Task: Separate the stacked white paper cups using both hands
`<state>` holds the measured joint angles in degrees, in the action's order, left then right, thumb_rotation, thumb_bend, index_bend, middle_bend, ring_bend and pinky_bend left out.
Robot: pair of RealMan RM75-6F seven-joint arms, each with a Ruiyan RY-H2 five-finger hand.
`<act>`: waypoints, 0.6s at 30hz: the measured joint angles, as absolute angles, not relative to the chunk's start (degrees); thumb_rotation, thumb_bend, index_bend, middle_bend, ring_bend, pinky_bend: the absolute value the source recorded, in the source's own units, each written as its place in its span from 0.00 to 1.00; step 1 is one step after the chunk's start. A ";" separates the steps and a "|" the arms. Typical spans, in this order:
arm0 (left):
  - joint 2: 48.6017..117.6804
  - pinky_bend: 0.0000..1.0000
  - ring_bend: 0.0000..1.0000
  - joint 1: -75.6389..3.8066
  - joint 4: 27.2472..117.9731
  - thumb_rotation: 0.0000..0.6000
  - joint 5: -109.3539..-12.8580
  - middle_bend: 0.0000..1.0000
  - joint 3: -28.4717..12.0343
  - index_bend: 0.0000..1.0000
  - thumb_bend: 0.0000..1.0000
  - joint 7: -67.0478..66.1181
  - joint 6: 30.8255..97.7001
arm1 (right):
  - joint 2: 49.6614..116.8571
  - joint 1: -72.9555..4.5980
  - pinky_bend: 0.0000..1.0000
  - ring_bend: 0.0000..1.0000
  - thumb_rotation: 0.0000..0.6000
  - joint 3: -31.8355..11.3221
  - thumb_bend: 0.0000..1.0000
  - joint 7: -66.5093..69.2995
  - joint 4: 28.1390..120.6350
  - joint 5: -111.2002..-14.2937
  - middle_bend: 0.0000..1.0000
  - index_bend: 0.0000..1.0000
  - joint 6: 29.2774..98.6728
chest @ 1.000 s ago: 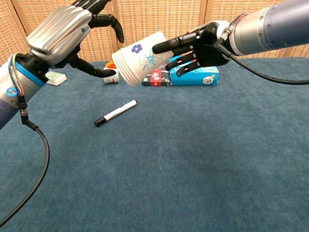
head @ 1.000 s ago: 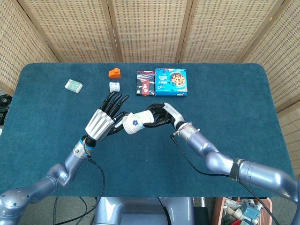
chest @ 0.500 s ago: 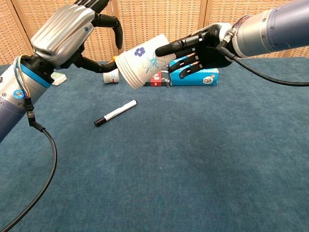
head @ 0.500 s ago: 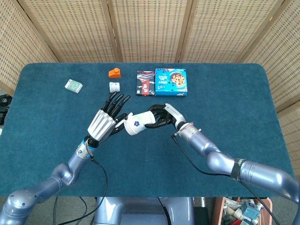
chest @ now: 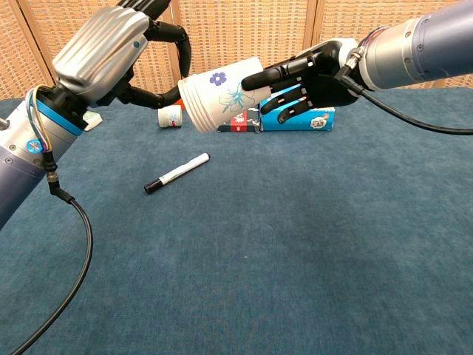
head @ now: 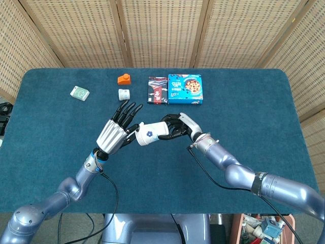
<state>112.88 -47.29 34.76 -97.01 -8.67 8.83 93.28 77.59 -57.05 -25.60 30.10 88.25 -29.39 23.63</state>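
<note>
From the head view, the stacked white paper cups (head: pixel 150 134) are up in the air over the middle of the blue table (head: pixel 254 117). They lie on their side with the open end to the left. The right hand (head: pixel 177 126) wraps its dark fingers around the cups. The left hand (head: pixel 116 133) is just beside the open end with its fingers half closed. Far back on the table are a blue box (head: pixel 185 89), a dark packet (head: pixel 157 90), an orange block (head: pixel 124 79), a small white jar (head: pixel 124 94) and a green card (head: pixel 79 92).

From the chest view, the cups (chest: pixel 219 100) show a blue flower. The right hand (chest: pixel 307 78) holds their closed end. The left hand (chest: pixel 111 48) curls its fingers (chest: pixel 171 33) near the rim, but I cannot tell if they touch it. A white marker (chest: pixel 177 173) lies on the table below.
</note>
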 measured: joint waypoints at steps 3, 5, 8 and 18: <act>113.00 0.00 0.00 -47.47 34.66 1.00 -96.79 0.01 -8.47 0.60 0.39 8.78 92.99 | 77.48 -56.91 0.65 0.53 1.00 -25.72 0.45 30.33 88.41 -29.67 0.65 0.55 23.46; 113.11 0.00 0.00 -47.62 34.58 1.00 -96.66 0.02 -8.43 0.61 0.42 8.80 92.97 | 77.39 -56.86 0.65 0.53 1.00 -25.72 0.45 30.37 88.49 -29.86 0.65 0.55 23.39; 113.23 0.00 0.00 -47.79 34.49 1.00 -96.50 0.02 -8.38 0.63 0.48 8.84 93.06 | 77.23 -56.79 0.65 0.53 1.00 -25.61 0.45 30.41 88.54 -30.07 0.65 0.55 23.30; 113.32 0.00 0.00 -48.28 33.55 1.00 -96.03 0.05 -7.92 0.70 0.60 8.50 92.63 | 76.71 -56.31 0.65 0.53 1.00 -25.66 0.45 30.86 88.76 -30.94 0.65 0.55 22.88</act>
